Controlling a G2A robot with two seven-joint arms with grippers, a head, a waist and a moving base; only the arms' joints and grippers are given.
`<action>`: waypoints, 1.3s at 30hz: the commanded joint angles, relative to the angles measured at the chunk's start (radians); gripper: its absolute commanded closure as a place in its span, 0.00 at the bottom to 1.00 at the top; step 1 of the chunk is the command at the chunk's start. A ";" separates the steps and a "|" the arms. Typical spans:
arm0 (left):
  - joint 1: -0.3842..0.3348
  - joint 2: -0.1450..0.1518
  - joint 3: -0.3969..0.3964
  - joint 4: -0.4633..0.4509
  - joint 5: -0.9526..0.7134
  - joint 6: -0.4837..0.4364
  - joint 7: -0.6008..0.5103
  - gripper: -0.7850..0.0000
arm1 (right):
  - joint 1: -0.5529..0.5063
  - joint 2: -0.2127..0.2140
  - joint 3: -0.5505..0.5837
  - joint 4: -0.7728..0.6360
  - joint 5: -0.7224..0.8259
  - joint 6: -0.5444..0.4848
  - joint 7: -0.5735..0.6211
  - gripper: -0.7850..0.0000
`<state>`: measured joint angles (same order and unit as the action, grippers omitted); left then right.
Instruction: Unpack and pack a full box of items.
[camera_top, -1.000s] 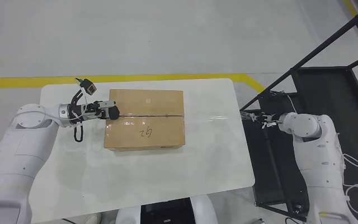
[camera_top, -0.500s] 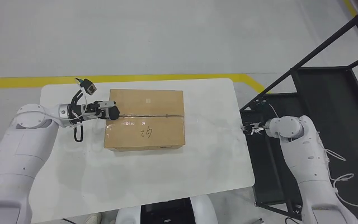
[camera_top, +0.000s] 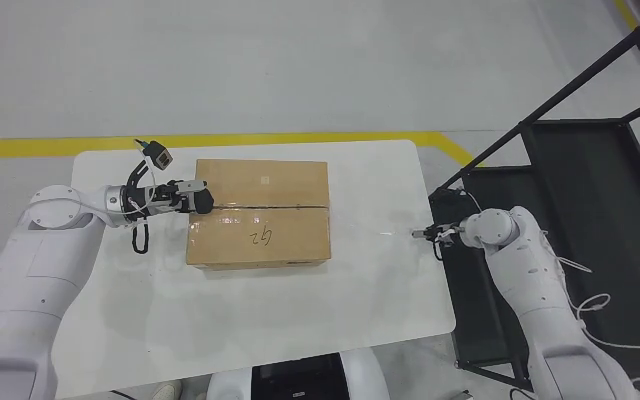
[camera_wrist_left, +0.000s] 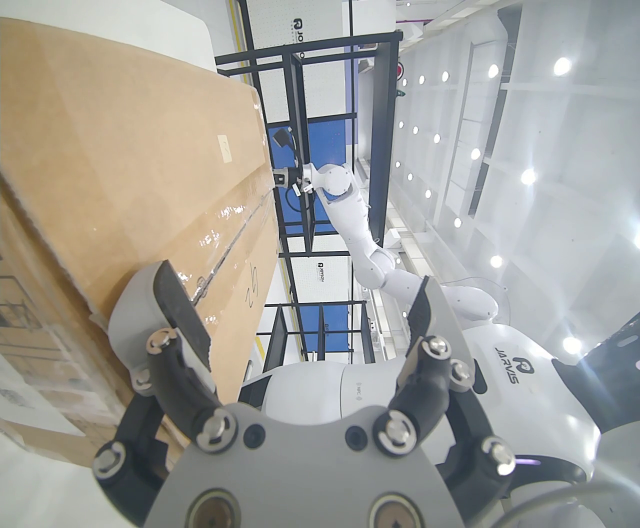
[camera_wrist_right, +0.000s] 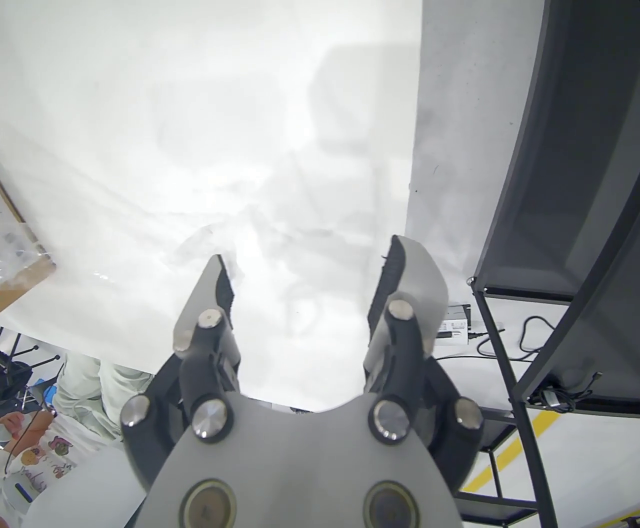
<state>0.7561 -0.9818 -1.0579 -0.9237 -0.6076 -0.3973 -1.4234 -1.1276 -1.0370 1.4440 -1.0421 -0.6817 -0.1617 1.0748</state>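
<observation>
Your cardboard box (camera_top: 260, 212) sits shut with its seam taped, left of centre on the table (camera_top: 370, 290), and has not moved. Your left gripper (camera_top: 203, 197) stays at the box's left end by the seam, fingers spread, one finger (camera_wrist_left: 170, 300) over the top edge. Your right gripper (camera_top: 420, 232) has swung from the black rack (camera_top: 580, 170) to above the table's right edge, fingers apart and holding nothing.

We see an industrial test hall: yellow floor line (camera_top: 40, 147) at 12 o'clock, black steel rack (camera_top: 590, 170) at 3, ceiling spotlights (camera_wrist_left: 529, 176).
</observation>
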 joint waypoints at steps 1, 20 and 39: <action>0.000 0.000 0.000 0.000 0.000 0.000 0.000 0.00 | 0.005 0.002 -0.002 0.013 -0.022 0.014 -0.017 0.00; 0.000 0.000 0.000 0.000 0.000 0.000 0.000 0.00 | 0.018 0.017 -0.013 0.051 -0.188 0.115 -0.150 0.00; 0.000 0.000 0.000 0.000 0.000 0.000 0.000 0.00 | 0.015 0.017 0.047 0.035 0.106 -0.077 -0.091 0.00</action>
<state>0.7561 -0.9818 -1.0579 -0.9237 -0.6076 -0.3973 -1.4234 -1.1078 -1.0202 1.4867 -1.0001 -0.6201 -0.2169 0.9621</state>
